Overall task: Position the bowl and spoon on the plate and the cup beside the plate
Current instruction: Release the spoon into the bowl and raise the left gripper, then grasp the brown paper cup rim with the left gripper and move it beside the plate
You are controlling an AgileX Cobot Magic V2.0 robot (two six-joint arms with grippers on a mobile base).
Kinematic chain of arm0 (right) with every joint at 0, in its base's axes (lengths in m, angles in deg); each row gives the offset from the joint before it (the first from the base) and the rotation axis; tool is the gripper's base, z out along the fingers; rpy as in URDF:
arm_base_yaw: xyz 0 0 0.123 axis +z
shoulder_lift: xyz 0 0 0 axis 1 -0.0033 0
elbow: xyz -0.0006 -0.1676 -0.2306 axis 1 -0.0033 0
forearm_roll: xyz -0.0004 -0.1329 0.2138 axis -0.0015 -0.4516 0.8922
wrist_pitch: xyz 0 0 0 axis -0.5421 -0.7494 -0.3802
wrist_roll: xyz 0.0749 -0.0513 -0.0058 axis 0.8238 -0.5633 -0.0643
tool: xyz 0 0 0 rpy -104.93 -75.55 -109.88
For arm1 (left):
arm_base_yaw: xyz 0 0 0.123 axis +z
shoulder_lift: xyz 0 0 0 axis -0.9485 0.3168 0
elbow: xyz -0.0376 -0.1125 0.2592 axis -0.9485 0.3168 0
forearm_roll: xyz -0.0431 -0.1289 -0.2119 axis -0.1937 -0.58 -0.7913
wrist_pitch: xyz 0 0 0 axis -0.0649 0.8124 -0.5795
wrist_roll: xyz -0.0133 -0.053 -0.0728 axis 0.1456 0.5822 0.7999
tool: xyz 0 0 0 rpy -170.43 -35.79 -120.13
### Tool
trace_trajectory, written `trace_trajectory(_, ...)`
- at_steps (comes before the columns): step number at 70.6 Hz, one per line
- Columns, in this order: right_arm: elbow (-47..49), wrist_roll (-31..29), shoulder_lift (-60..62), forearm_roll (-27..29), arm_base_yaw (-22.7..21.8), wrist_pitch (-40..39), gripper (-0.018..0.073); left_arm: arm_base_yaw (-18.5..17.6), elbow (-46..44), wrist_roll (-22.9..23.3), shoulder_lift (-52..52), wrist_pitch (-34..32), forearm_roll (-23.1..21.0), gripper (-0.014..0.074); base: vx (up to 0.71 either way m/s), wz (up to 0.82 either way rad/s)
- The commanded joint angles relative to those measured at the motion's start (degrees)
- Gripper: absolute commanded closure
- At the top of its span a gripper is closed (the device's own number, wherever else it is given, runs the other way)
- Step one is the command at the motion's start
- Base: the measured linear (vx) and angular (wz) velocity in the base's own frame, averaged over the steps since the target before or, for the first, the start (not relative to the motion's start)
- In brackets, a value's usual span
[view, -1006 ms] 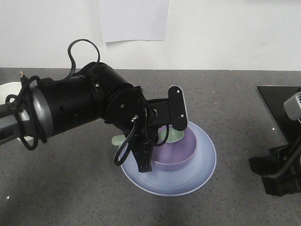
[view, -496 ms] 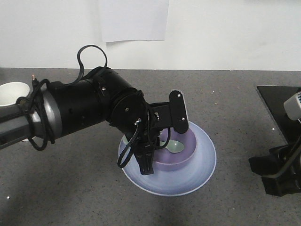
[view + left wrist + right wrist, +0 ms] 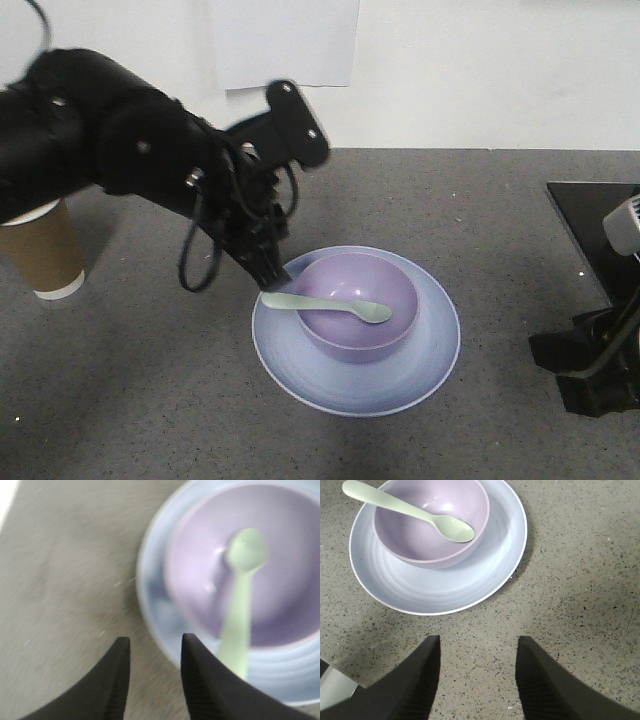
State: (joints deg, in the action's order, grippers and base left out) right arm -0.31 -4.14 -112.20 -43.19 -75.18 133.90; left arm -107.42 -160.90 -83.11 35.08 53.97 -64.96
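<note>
Front-facing view: mint-green spoon (image 3: 327, 305) lies across the lavender bowl (image 3: 360, 305), handle over its left rim, bowl centred on the pale blue plate (image 3: 356, 385). Left gripper (image 3: 268, 272) hovers above the handle, jaws parted and empty; brown paper cup (image 3: 42, 248) stands well apart at left. Right gripper (image 3: 477, 672) is open, empty, near the plate.

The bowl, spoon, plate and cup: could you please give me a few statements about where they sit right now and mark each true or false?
1. The bowl sits on the plate. True.
2. The spoon lies flat on the table beside the plate. False: its scoop rests inside the bowl, handle over the rim.
3. The left gripper is open and holds nothing. True.
4. The cup stands on the plate. False: it stands on the table, apart from the plate.
5. The right gripper holds the spoon. False: it is open and empty.
</note>
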Motion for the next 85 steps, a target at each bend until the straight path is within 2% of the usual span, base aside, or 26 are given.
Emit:
trace_trajectory(1, 1.48, -0.28, 0.49, 0.46, -0.07, -2.79, 0.0217, 4.93, -1.72, 3.30, -5.27, -0.13, 0.19, 0.0342, 0.00, 0.00)
trace_trajectory(18, 1.48, -0.28, 0.49, 0.46, -0.07, -2.79, 0.0217, 20.57, -1.72, 7.77, -7.97, 3.30, -0.09, 0.0333, 0.00, 0.00)
trace_trajectory(36, 1.48, -0.28, 0.49, 0.46, -0.07, -2.79, 0.0217, 36.03, -1.72, 7.26, -7.97, 1.92, -6.44, 0.0255, 0.00, 0.00)
trace_trajectory(48, 1.48, -0.28, 0.49, 0.46, -0.07, -2.79, 0.0217, 43.60, -1.72, 7.26, -7.52, 1.40, -9.08, 0.0253, 0.00, 0.00)
trace_trajectory(57, 1.48, -0.28, 0.49, 0.46, -0.07, -2.79, 0.0217, 46.76, -1.72, 7.04, -5.70, 1.28, -12.50, 0.0253, 0.00, 0.00)
trace_trajectory(64, 1.48, -0.28, 0.49, 0.46, -0.07, -2.79, 0.0217, 47.31, -1.72, 6.50, -3.40, 0.56, -14.85, 0.0253, 0.00, 0.00)
trace_trajectory(85, 1.48, -0.28, 0.49, 0.46, -0.07, -2.79, 0.0217, 47.31, -1.72, 6.68, 2.83, -0.85, -14.84, 0.0255, 0.00, 0.00)
